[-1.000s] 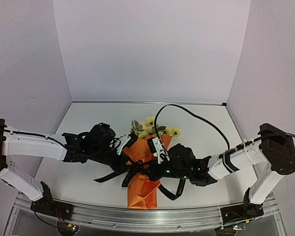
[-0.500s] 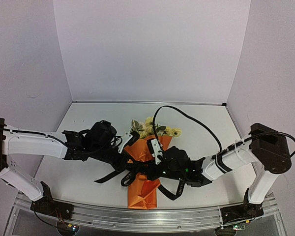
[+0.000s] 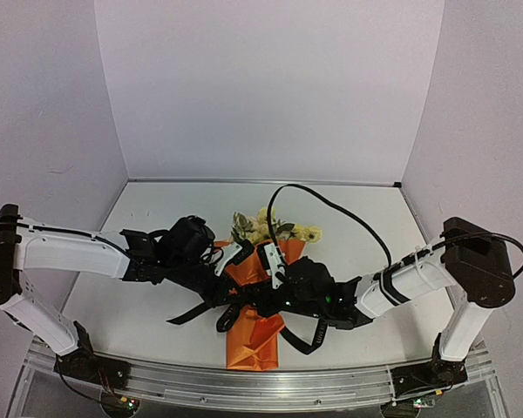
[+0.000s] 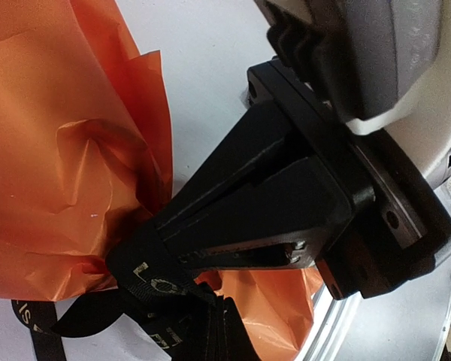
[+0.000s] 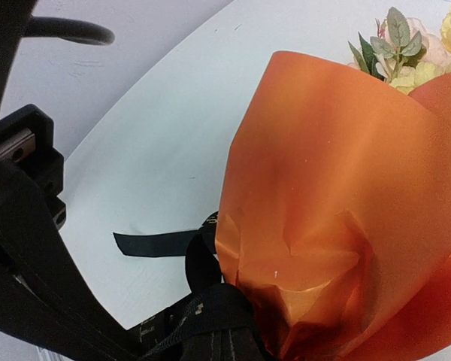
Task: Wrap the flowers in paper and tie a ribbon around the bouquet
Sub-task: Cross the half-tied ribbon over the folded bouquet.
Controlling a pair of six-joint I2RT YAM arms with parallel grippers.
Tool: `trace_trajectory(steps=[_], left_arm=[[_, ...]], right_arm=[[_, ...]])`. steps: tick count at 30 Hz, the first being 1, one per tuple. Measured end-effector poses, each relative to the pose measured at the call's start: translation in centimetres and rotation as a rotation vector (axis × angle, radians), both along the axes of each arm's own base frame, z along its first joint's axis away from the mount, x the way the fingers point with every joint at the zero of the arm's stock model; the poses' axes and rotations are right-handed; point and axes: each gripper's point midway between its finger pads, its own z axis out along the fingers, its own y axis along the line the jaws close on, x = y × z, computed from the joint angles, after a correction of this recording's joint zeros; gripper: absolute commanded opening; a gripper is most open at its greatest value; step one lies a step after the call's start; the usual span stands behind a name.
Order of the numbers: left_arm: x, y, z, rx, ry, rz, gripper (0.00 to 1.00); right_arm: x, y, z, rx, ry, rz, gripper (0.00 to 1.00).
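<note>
The bouquet (image 3: 254,335) lies mid-table, a cone of orange paper (image 4: 52,165) (image 5: 338,195) with its narrow end toward me. Pale yellow flowers (image 3: 270,226) (image 5: 417,71) and green leaves show at its far, wide end. The black ribbon (image 3: 190,313) (image 4: 177,327) (image 5: 154,243) is cinched around the cone's waist, its tails trailing left and right on the table. My left gripper (image 3: 233,290) and right gripper (image 3: 258,303) meet at that waist, each shut on a bunched piece of ribbon. In the left wrist view the right gripper (image 4: 146,256) pinches lettered ribbon against the paper.
A round black cable (image 3: 331,202) arcs up from the right wrist over the white table (image 3: 157,209). Lilac walls close in the back and sides. A metal rail (image 3: 244,383) runs along the near edge under both arm bases.
Both wrists have closed in a little toward the bouquet, the right one sliding left and the left one right. Both grippers stay shut on the ribbon.
</note>
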Motion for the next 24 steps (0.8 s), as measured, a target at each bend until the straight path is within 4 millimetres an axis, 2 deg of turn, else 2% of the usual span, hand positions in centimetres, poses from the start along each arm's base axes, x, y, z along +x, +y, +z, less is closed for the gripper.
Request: trace_trajectory(steps=[3, 10, 18, 24], left_arm=[[0.0, 0.0, 0.0, 0.001, -0.001, -0.002, 0.01], [0.6, -0.9, -1.2, 0.027, 0.013, -0.001, 0.01], [0.8, -1.0, -2.3, 0.047, 0.021, 0.005, 0.01], [0.8, -1.0, -3.1, 0.057, 0.034, 0.014, 0.02]], right_arm=[[0.0, -0.1, -0.2, -0.008, 0.001, 0.001, 0.00], [0.2, -0.5, -0.9, -0.036, 0.015, -0.008, 0.07], [-0.6, -1.7, -2.0, -0.067, 0.039, 0.011, 0.21], [-1.5, -2.2, 0.2, -0.025, 0.016, 0.037, 0.28]])
